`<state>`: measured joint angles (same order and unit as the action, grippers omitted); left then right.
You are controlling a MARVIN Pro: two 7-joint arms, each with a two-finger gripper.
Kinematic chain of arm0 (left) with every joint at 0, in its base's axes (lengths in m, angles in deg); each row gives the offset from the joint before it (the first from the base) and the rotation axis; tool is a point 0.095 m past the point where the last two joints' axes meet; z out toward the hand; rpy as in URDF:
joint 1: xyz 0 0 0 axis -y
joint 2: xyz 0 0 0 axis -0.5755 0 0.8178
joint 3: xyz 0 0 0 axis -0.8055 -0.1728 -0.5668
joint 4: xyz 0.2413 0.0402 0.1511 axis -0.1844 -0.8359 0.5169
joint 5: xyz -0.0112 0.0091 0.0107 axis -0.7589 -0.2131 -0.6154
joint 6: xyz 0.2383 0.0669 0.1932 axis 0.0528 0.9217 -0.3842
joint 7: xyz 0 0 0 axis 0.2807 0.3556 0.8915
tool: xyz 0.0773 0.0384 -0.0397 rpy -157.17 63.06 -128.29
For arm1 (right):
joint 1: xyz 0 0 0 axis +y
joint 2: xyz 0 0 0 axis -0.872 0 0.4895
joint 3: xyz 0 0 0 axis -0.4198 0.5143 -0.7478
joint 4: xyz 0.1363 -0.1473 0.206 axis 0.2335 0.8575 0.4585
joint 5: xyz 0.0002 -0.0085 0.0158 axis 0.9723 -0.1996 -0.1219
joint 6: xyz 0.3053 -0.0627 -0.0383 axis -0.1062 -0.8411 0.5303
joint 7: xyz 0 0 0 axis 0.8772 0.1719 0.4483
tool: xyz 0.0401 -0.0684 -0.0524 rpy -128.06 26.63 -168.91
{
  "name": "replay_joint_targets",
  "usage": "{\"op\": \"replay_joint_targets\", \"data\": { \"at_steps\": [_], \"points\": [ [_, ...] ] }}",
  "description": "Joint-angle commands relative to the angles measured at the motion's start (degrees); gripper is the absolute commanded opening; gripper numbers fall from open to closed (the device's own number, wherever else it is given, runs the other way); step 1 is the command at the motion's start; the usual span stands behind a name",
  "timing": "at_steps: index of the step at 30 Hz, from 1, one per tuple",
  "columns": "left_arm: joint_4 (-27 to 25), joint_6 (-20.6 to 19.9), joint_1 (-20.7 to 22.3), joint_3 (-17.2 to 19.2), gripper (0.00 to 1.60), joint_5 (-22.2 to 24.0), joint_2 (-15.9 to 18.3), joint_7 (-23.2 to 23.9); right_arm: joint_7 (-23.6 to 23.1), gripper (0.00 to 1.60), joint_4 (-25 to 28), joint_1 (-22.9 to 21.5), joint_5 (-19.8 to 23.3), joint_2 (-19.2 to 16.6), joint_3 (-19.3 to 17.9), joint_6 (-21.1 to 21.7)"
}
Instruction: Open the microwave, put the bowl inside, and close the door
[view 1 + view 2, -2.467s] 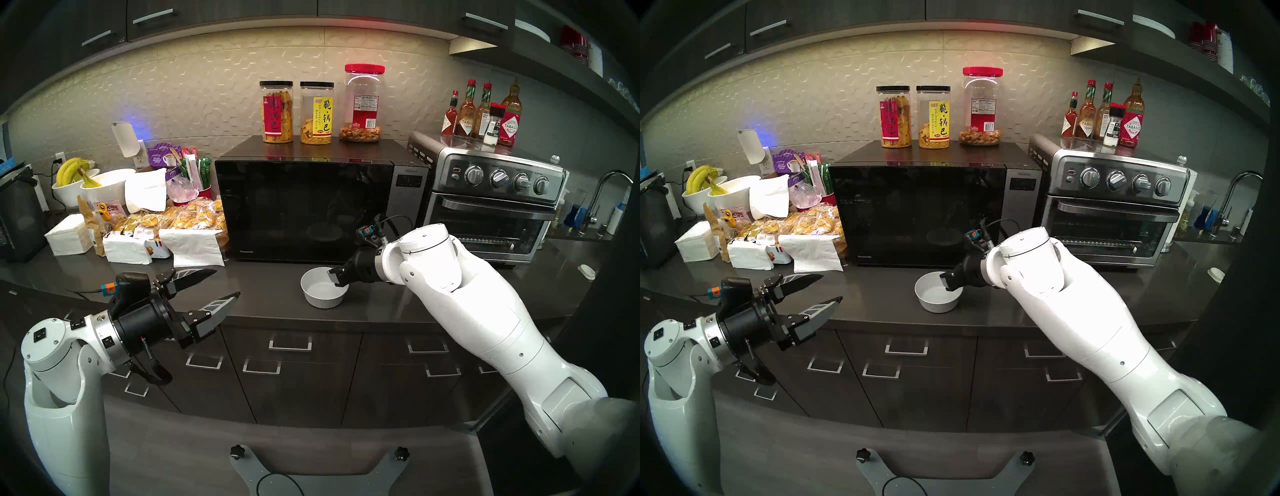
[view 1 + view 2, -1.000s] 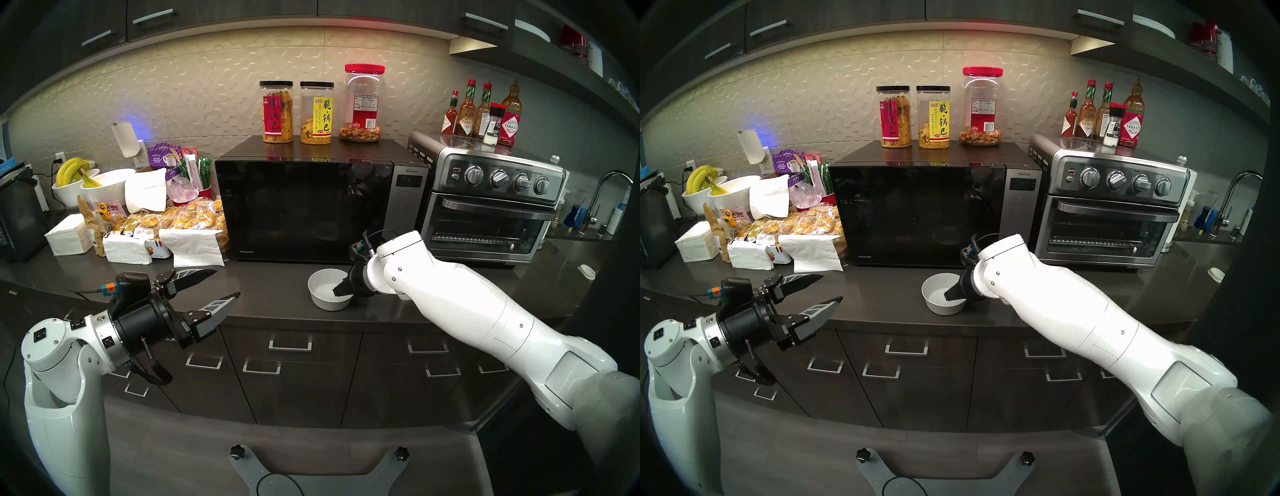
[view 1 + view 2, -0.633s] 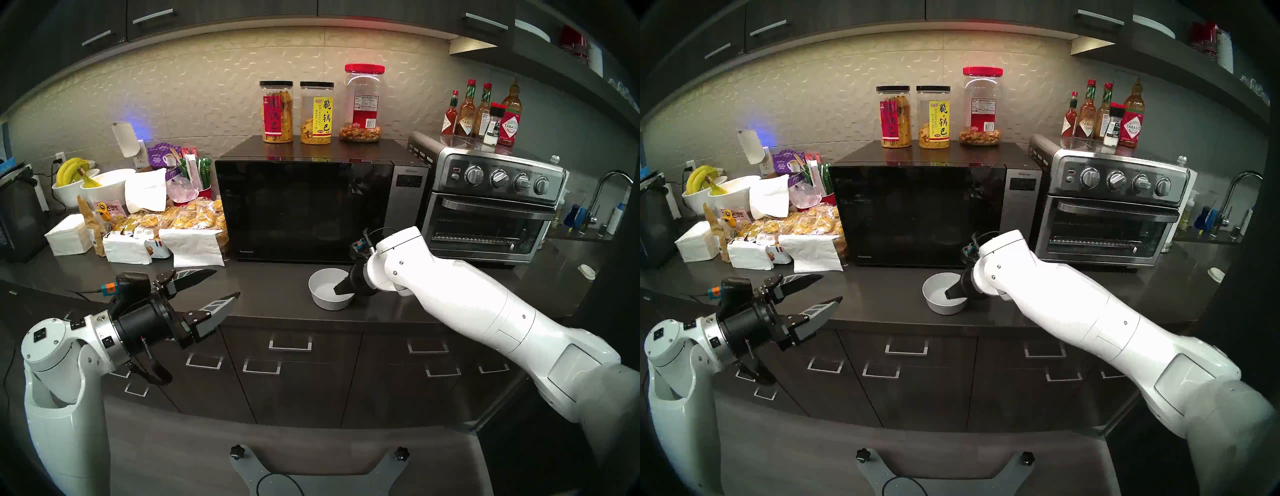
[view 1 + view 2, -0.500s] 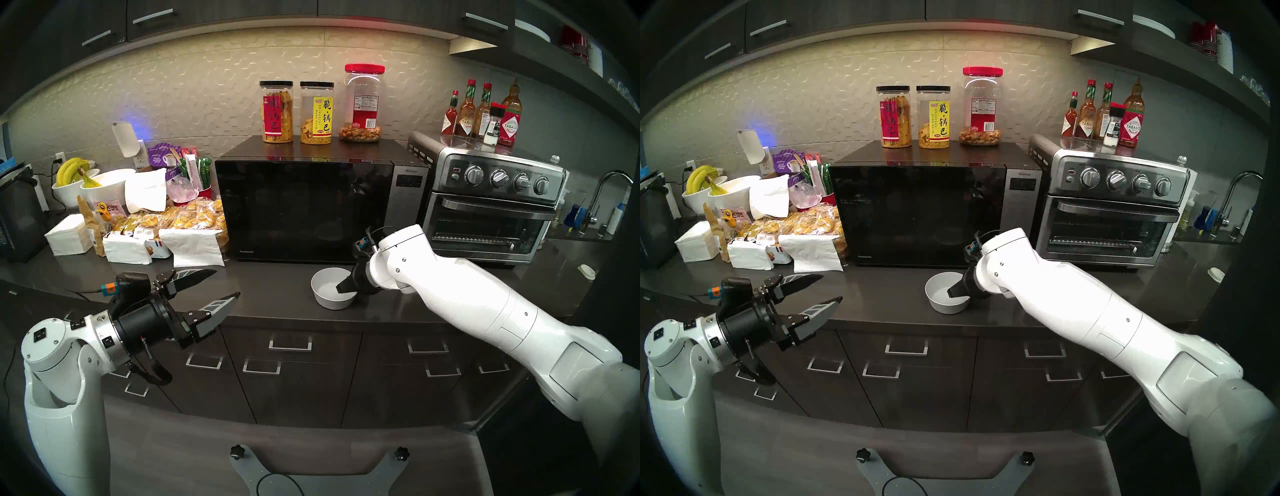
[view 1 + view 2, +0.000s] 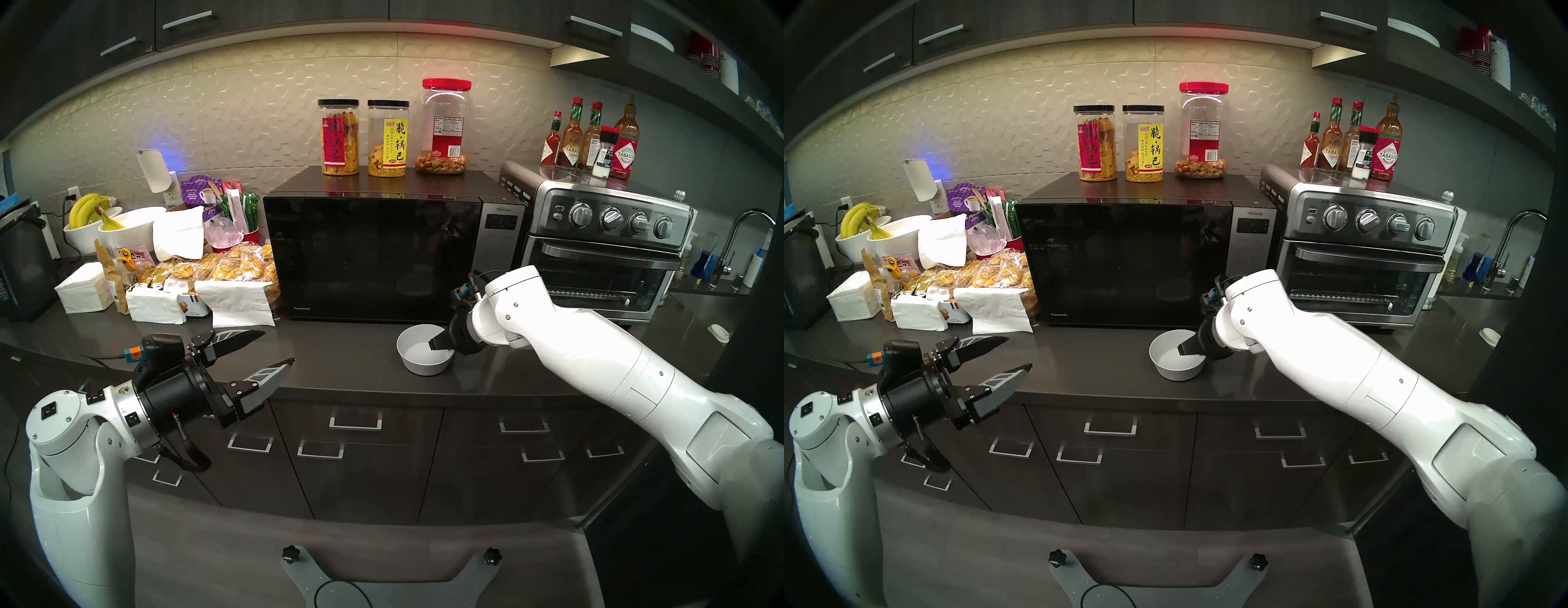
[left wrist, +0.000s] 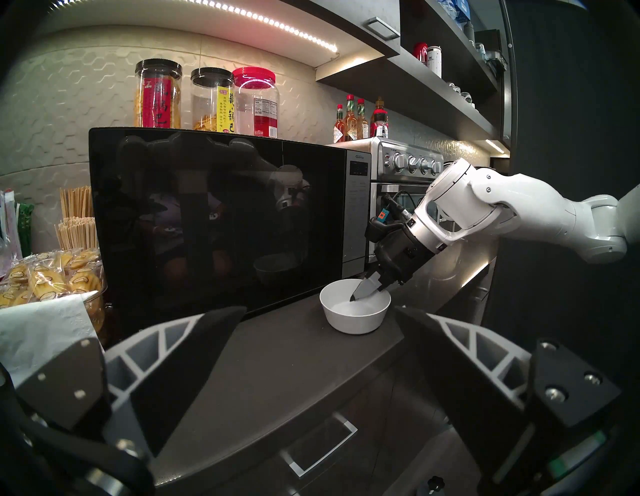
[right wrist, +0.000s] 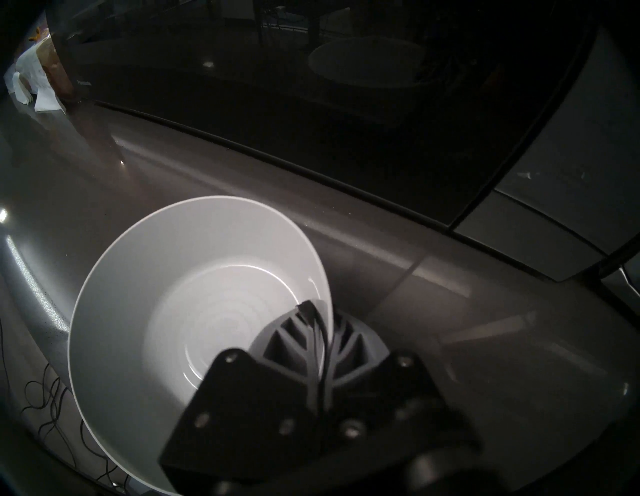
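The black microwave [image 5: 392, 254] stands at the back of the dark counter, and its glossy glass door [image 5: 1123, 263] is closed. The small white bowl [image 5: 418, 354] is in front of the microwave's right part. My right gripper [image 5: 439, 346] is shut on the bowl's right rim, with one finger inside and one outside, as the right wrist view shows for the bowl [image 7: 194, 298] and the gripper [image 7: 323, 315]. The bowl rests on the counter. My left gripper [image 5: 278, 347] hangs open and empty over the counter's front edge, to the left.
A steel toaster oven [image 5: 602, 263] stands right of the microwave, with sauce bottles [image 5: 594, 140] on top. Three jars [image 5: 388, 138] stand on the microwave. Snack packs and napkins [image 5: 203, 284] crowd the counter's left. A faucet [image 5: 742, 237] is at the far right.
My right gripper has shut on the bowl's rim and slid the bowl to the right along the microwave's front. The left arm has not moved.
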<state>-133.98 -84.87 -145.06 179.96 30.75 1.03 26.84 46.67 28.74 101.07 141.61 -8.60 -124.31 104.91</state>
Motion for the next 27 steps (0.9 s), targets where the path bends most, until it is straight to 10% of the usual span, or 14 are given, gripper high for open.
{"op": "replay_joint_targets", "data": {
  "at_steps": [1,27],
  "points": [
    [-0.7,-0.1,0.1,-0.1,1.6,0.1,0.1,0.1,-1.6,0.0,-0.1,-1.5,-0.5,-2.7,-0.3,-0.1],
    [-0.7,-0.1,0.2,0.0,1.6,0.0,0.0,0.3,-9.3,0.0,-0.7,-2.0,-4.1,-10.1,-0.8,-0.1]
  ]
}}
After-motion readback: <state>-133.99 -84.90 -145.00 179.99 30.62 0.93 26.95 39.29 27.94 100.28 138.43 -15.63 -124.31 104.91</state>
